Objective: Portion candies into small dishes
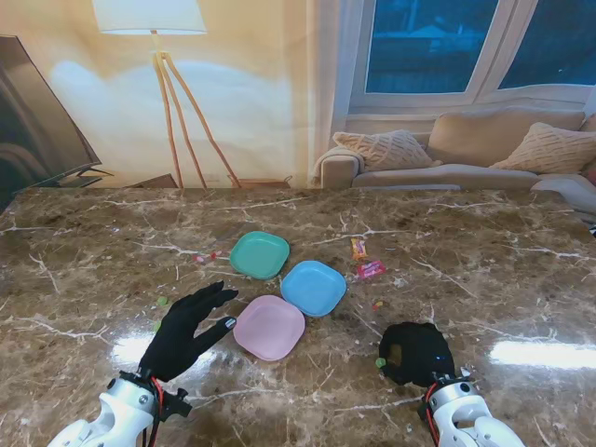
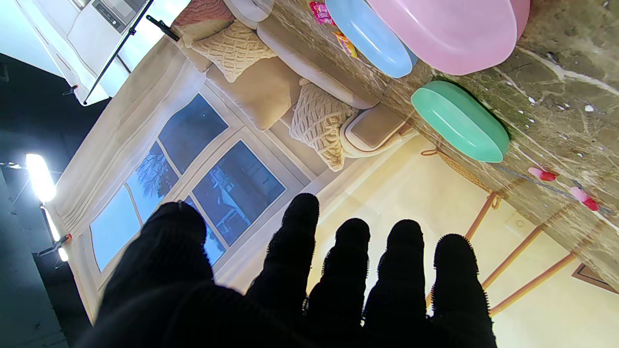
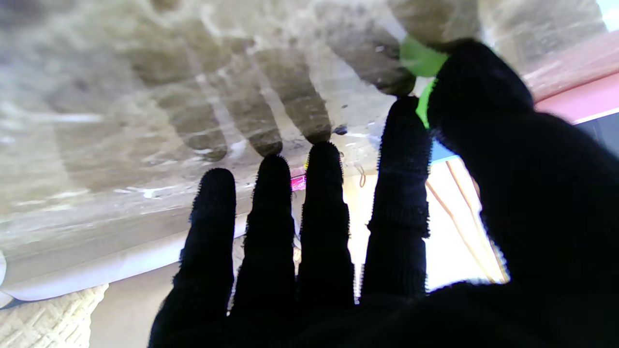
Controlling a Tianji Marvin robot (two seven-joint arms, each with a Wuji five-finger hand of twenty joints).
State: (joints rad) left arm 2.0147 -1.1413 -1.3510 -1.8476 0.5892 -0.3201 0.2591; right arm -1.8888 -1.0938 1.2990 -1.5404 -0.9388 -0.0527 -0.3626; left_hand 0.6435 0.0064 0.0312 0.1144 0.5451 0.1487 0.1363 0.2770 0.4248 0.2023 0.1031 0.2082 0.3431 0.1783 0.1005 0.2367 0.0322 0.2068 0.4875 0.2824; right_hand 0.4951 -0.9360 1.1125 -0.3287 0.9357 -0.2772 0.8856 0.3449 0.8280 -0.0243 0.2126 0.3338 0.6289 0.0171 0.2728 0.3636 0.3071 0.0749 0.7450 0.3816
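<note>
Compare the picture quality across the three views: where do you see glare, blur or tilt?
Stand view: sharp, with bright glare patches on the marble table near both arms. Left wrist view: crisp but strongly tilted, the pink dish and green dish in focus beyond the left robot hand. Right wrist view: the table is smeared and soft; a green candy by the right robot hand is blurred.

Brown marble table (image 1: pixel 484 233) with white veins, glare patches near front corners. Behind it, floor lamp (image 1: pixel 154 23): white shade, wooden tripod legs, lit against yellow wall. Dark TV (image 1: pixel 33 116) at far left. Beige sofa (image 1: pixel 484 149) at back right, two knitted cushions (image 1: pixel 384 147) on it. White-framed window (image 1: pixel 438 47) above sofa, dark blue outside. Cream curtain (image 1: pixel 331 84) hangs between lamp and window.
</note>
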